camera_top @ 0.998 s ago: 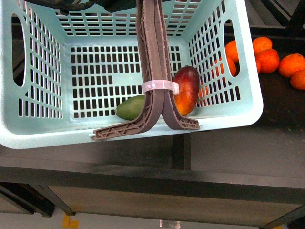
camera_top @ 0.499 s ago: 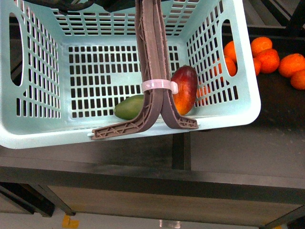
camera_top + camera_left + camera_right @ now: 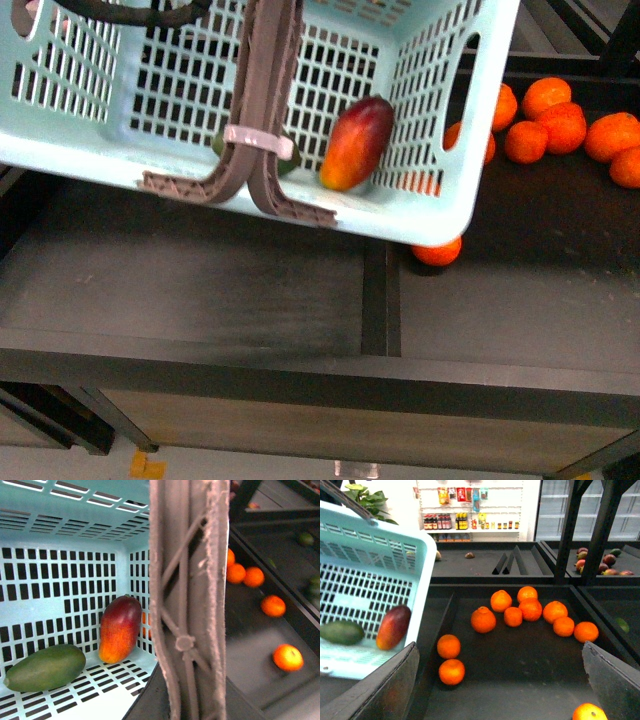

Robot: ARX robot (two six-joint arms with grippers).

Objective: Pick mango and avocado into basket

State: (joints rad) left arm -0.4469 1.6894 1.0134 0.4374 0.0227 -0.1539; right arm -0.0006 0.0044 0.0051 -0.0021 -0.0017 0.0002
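Note:
The mint basket [image 3: 440,120] hangs tilted above the dark shelf, carried by its two brown handles [image 3: 262,80], which are bound with a white zip tie [image 3: 258,141]. My left gripper [image 3: 186,700] is shut on those handles [image 3: 187,600], which fill the middle of the left wrist view. Inside the basket lie the red-orange mango [image 3: 357,143] [image 3: 120,636] and the green avocado [image 3: 46,667]. In the front view the handles hide nearly all of the avocado. My right gripper [image 3: 502,680] is open over the shelf of oranges, to the right of the basket [image 3: 370,555], and holds nothing.
Several oranges [image 3: 560,125] [image 3: 530,609] lie on the dark shelf to the right. One orange [image 3: 437,250] sits just under the basket's low corner. A divider strip [image 3: 381,300] crosses the shelf. Black uprights [image 3: 570,530] stand behind the oranges.
The basket has swung up and to the left and now tilts. The mango shifted inside it, the avocado slid behind the handles, and an orange under its corner came into view.

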